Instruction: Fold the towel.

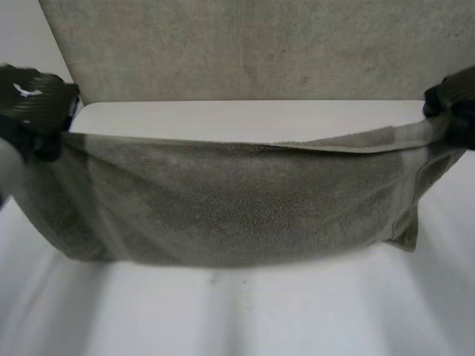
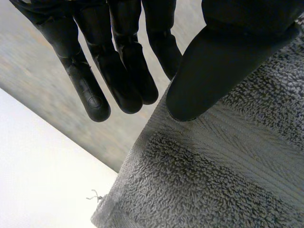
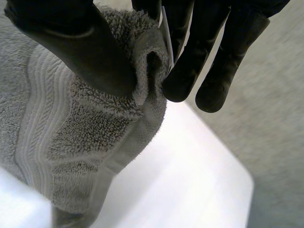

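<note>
Got the towel (image 1: pixel 223 200) hanging stretched over the middle of the surface (image 1: pixel 223 319), left hand (image 1: pixel 44 111) and right hand (image 1: pixel 456 96) each pinching a top corner. The left pinch sits right at the towel's edge, so I reckon extra sideways pull could pop that corner loose.

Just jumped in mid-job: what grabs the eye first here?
A grey towel hangs stretched across the head view, over the white table. The left hand holds one upper corner at the view's left; the right hand pinches the other, bunched between thumb and fingers.
</note>
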`<state>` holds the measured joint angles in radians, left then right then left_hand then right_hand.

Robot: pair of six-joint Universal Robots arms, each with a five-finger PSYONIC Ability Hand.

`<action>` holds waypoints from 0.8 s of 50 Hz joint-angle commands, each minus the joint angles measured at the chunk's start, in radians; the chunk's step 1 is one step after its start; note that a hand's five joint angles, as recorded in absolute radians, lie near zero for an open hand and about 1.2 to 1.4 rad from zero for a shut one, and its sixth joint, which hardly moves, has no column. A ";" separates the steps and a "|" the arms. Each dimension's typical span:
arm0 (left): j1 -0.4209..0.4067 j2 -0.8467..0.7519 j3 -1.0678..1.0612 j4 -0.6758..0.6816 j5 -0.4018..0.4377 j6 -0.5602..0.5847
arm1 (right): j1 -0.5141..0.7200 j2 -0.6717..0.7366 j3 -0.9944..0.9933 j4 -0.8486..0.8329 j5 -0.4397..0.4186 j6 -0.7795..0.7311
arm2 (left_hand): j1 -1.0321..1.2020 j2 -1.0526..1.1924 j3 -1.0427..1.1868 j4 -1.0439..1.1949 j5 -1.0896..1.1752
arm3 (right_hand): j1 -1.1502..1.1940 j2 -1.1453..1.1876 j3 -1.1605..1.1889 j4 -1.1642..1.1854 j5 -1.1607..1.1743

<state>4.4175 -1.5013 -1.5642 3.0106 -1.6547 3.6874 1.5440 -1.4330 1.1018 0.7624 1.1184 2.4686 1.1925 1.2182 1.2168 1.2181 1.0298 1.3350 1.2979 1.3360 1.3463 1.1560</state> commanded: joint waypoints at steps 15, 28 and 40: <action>-0.020 -0.501 0.703 0.153 -0.033 -0.124 | 0.199 0.545 -0.860 -0.250 0.227 0.247 | 0.204 0.178 0.180 0.178 0.192 | 0.061 0.098 0.060 0.050 0.066; -0.020 -0.405 0.580 0.228 -0.045 -0.234 | 0.197 0.488 -0.788 -0.220 0.175 0.302 | 0.204 0.178 0.180 0.178 0.192 | 0.061 0.098 0.060 0.050 0.066; -0.020 -0.321 0.196 0.237 -0.019 -0.228 | 0.183 0.470 -0.428 -0.163 0.120 0.148 | 0.204 0.178 0.180 0.178 0.192 | 0.061 0.098 0.060 0.050 0.066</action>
<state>4.3994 -1.8668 -1.1588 3.2396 -1.6881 3.4547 1.7339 -0.9508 0.4590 0.6038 1.2651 2.6840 1.1965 1.2186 1.2173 1.2183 1.0300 1.3360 1.2978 1.3412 1.3463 1.1560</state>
